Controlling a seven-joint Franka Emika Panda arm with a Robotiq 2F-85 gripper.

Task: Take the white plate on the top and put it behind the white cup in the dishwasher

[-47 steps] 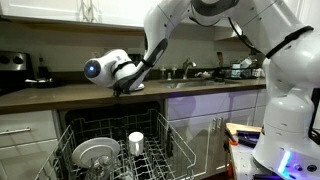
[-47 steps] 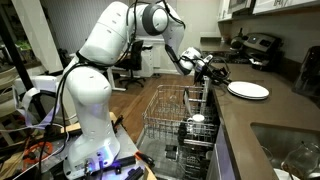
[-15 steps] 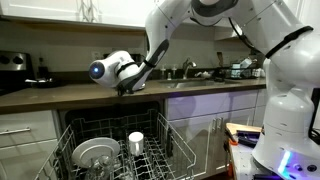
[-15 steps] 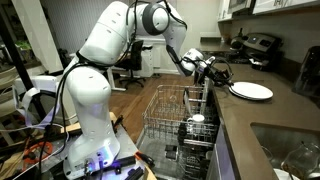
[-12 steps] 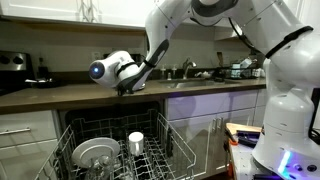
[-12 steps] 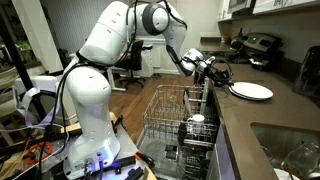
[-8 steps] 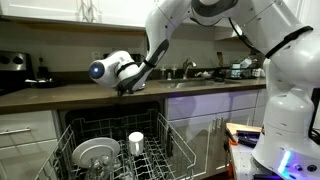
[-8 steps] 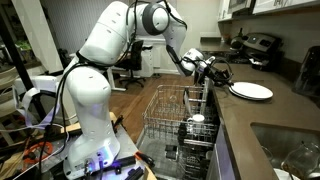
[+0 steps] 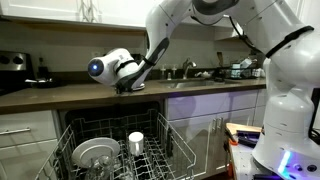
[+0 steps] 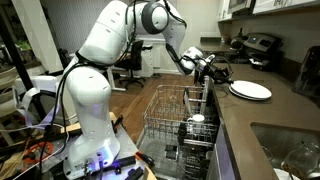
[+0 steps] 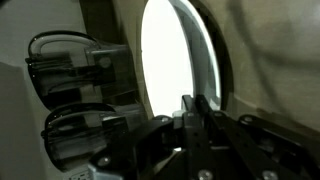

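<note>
The white plate (image 10: 250, 90) lies flat on the dark counter; in the wrist view it (image 11: 172, 60) is a bright oval straight ahead. My gripper (image 10: 219, 74) reaches in level over the counter edge (image 9: 124, 87). In the wrist view its fingers (image 11: 194, 102) are closed together on the plate's near rim. The white cup (image 9: 136, 142) stands upright in the pulled-out dishwasher rack (image 9: 168, 150), and also shows in the exterior view along the counter (image 10: 197, 120). A greyer glassy dish (image 9: 95, 153) sits in the rack beside the cup.
The wire rack (image 10: 165, 112) sticks out below the counter edge. A sink (image 10: 290, 150) is set in the counter on the near side of the plate. Kitchen items crowd the counter's far end (image 10: 250, 45). White cabinet drawers (image 9: 25, 130) flank the dishwasher.
Over three seconds the plate has stayed in the same spot on the counter, with the gripper at its rim. Almost nothing has moved in the last second.
</note>
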